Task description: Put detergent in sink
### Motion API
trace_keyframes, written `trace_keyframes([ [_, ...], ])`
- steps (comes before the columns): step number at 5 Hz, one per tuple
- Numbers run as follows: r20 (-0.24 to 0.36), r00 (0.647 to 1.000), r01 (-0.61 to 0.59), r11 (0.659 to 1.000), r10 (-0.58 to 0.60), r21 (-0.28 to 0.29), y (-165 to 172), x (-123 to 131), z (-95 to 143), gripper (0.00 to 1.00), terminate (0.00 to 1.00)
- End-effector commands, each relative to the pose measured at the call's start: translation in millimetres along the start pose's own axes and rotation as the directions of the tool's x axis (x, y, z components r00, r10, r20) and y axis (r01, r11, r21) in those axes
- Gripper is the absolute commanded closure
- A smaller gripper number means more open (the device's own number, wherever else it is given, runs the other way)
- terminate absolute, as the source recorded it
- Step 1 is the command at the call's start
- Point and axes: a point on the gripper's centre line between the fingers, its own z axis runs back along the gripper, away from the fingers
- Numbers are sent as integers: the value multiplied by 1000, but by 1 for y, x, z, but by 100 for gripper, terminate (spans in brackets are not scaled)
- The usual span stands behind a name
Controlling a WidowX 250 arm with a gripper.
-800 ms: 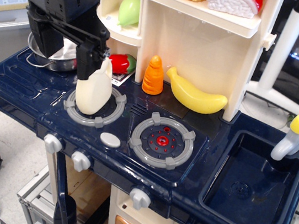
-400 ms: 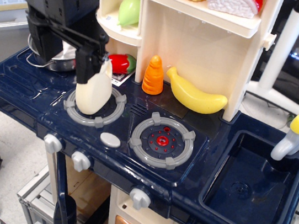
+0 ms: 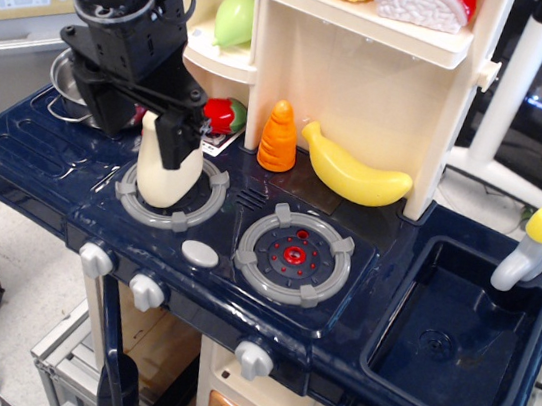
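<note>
We see the gripper (image 3: 168,133) closed on the upper part of the detergent (image 3: 163,176), which stands upright on the left burner (image 3: 170,194) near the left edge of the counter. The sink (image 3: 455,330) is at the right edge, well apart.

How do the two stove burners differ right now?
The left burner has the cream detergent bottle standing on it, with the tool around the bottle's top; the right burner is bare. The right one's red centre shows; the left one's is covered. Both have grey rings on the navy stovetop.
</note>
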Motion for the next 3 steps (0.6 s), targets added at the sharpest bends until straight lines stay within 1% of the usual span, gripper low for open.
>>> trace_keyframes([
  [1, 104, 993, 56, 998, -57, 9, 6, 17, -9, 0, 0],
  [2, 162, 986, 43, 999, -42, -3, 5, 21, -18, 0, 0],
  [3, 251, 968, -22, 999, 13, 34, -2, 19, -22, 100, 0],
])
